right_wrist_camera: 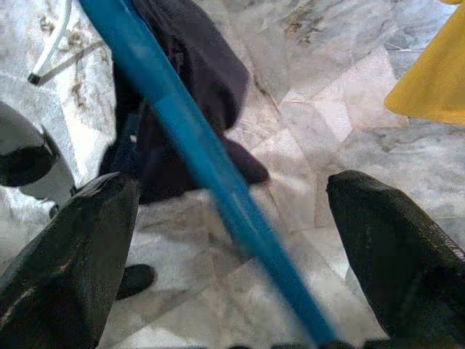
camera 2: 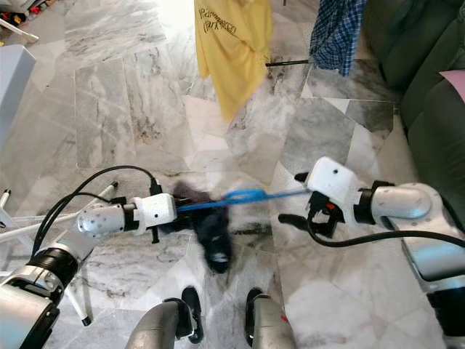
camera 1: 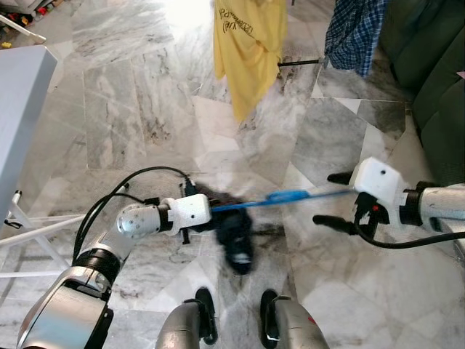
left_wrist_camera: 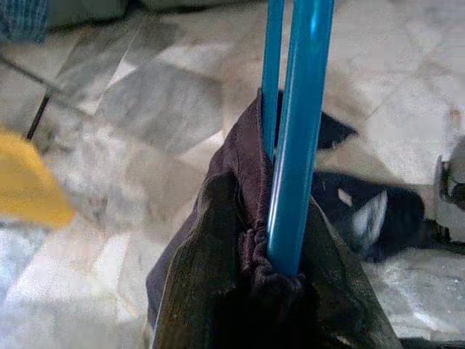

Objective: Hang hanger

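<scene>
The left hand (camera 1: 218, 218) pinches a blue hanger (camera 1: 290, 196) carrying a dark garment (camera 1: 236, 236) above the marble floor (camera 1: 145, 109). The right hand (camera 1: 336, 198), fingers spread, straddles its far end. Ahead hang a yellow shirt (camera 1: 247, 43) and checked cloth (camera 1: 354, 29); a sofa (camera 1: 436, 80) stands right.

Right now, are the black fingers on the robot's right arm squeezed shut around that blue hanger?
No: in the right wrist view the right gripper is spread wide, and the blue hanger passes between its fingers untouched.
</scene>
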Available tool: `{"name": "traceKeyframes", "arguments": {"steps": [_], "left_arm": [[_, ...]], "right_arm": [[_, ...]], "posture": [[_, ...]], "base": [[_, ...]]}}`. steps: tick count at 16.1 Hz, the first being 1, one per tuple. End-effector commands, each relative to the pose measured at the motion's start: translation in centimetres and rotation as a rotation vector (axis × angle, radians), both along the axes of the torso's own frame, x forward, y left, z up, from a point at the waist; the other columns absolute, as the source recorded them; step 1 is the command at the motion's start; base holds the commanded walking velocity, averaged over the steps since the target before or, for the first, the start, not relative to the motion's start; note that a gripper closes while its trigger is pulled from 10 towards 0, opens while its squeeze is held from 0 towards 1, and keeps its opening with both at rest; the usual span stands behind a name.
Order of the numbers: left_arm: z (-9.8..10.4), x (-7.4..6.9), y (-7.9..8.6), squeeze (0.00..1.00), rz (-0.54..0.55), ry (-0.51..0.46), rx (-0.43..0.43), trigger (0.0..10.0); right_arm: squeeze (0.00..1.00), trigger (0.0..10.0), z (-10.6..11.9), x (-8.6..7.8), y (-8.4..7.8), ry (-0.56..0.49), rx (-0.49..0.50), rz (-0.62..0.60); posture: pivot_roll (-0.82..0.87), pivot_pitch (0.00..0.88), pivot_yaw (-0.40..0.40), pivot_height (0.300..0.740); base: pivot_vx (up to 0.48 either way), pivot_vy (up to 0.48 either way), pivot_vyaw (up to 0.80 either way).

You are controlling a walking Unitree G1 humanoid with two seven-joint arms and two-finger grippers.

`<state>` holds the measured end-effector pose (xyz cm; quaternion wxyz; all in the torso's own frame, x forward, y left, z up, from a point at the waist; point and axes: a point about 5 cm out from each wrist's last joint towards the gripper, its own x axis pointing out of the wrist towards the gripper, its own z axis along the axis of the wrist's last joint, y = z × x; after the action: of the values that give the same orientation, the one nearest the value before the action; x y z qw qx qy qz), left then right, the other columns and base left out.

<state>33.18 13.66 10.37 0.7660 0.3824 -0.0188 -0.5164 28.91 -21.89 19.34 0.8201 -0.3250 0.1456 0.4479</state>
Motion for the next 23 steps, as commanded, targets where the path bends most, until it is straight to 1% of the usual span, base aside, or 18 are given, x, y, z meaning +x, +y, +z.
{"name": "traceKeyframes", "arguments": {"steps": [1,2,3,4,5,6,7,8,10,11,13,14,15,16,19,21,22,23], "left_arm": [[0.2,-0.3,0.0,0.00,-0.048,-0.012,0.010,5.1],[0.3,-0.4,-0.1,0.00,-0.081,-0.020,0.024,5.1],[0.3,-0.6,-0.2,0.00,-0.110,-0.027,0.039,5.1],[0.3,-0.6,-0.2,0.00,-0.116,-0.029,0.041,5.1],[0.4,-0.7,-0.3,0.00,-0.130,-0.032,0.047,5.2],[0.3,-0.8,-0.4,0.00,-0.153,-0.039,0.066,5.1],[0.3,-0.8,-0.5,0.00,-0.162,-0.041,0.074,5.6],[0.3,-0.8,-0.6,0.00,-0.167,-0.043,0.077,5.7],[0.4,-0.7,-0.7,0.00,-0.182,-0.053,0.108,6.2],[0.4,-0.6,-0.8,0.00,-0.183,-0.055,0.120,6.9],[0.4,-0.5,-1.2,0.00,-0.195,-0.055,0.138,7.2],[0.4,-0.5,-1.4,0.00,-0.197,-0.056,0.137,7.2],[0.4,-0.4,-1.5,0.00,-0.199,-0.058,0.139,7.5],[0.4,-0.4,-1.5,0.00,-0.201,-0.059,0.141,7.5],[0.3,-0.4,-1.4,0.00,-0.195,-0.062,0.157,8.0],[0.2,-0.3,-1.2,0.00,-0.182,-0.058,0.170,8.0],[0.3,-0.2,-1.1,0.00,-0.169,-0.058,0.166,8.0],[0.3,-0.1,-1.1,0.00,-0.163,-0.059,0.165,8.0]], "right_arm": [[0.00,10.0,-0.1,0.0,0.2,0.016,-0.025,0.038],[0.00,10.0,-0.3,0.1,0.3,0.020,-0.038,0.051],[0.00,3.5,-0.6,0.3,0.6,0.028,-0.039,0.066],[0.00,3.5,-0.6,0.3,0.7,0.032,-0.035,0.071],[0.00,0.0,-0.9,0.4,1.1,0.039,-0.029,0.082],[0.00,0.0,-1.3,0.4,1.4,0.051,-0.026,0.095],[0.00,0.0,-1.6,0.2,1.7,0.068,-0.027,0.109],[0.00,0.0,-2.1,0.0,1.9,0.091,-0.037,0.127],[0.00,0.0,-2.8,-0.4,2.3,0.129,-0.071,0.166],[0.00,0.0,-2.9,-0.5,2.6,0.136,-0.090,0.184],[0.00,0.0,-3.2,-0.6,3.0,0.167,-0.129,0.219],[0.00,0.0,-3.5,-0.6,2.9,0.176,-0.150,0.224],[0.00,0.0,-3.9,-0.9,2.7,0.200,-0.178,0.231],[0.00,0.0,-4.2,-1.1,2.5,0.222,-0.199,0.236],[0.00,0.0,-4.4,-1.4,1.9,0.247,-0.245,0.235],[0.00,0.0,-4.7,-1.1,1.0,0.225,-0.304,0.193],[0.00,0.0,-4.7,-0.7,0.6,0.189,-0.321,0.159],[0.00,0.0,-4.7,-0.6,0.5,0.180,-0.322,0.144]], "posture": [[-0.15,0.284,0.080,0.740],[-0.15,0.284,0.078,0.740],[-0.15,0.286,0.078,0.740],[-0.15,0.286,0.078,0.740],[-0.15,0.286,0.078,0.740],[-0.15,0.289,0.079,0.740],[-0.15,0.289,0.079,0.740],[-0.15,0.292,0.085,0.740],[-0.15,0.293,0.091,0.740],[-0.15,0.293,0.092,0.740],[-0.16,0.291,0.096,0.740],[-0.16,0.291,0.096,0.740],[-0.15,0.291,0.096,0.740],[-0.15,0.291,0.096,0.740],[-0.15,0.291,0.097,0.740],[-0.15,0.291,0.097,0.740],[-0.15,0.292,0.096,0.740],[-0.15,0.292,0.096,0.740]], "base": [[0.000,0.000,0.00],[0.000,0.000,0.00],[0.000,0.000,0.00],[0.000,0.000,0.00],[0.000,0.000,0.00],[0.000,0.000,0.00],[0.000,0.000,0.00],[0.000,0.000,0.00],[0.000,0.000,0.00],[0.000,0.000,0.00],[0.000,0.000,0.00],[0.000,0.000,0.00],[0.000,0.000,0.00],[0.000,0.000,0.00],[0.000,0.000,0.00],[0.000,0.000,0.00],[0.000,0.000,0.00],[0.000,0.000,0.00]]}}
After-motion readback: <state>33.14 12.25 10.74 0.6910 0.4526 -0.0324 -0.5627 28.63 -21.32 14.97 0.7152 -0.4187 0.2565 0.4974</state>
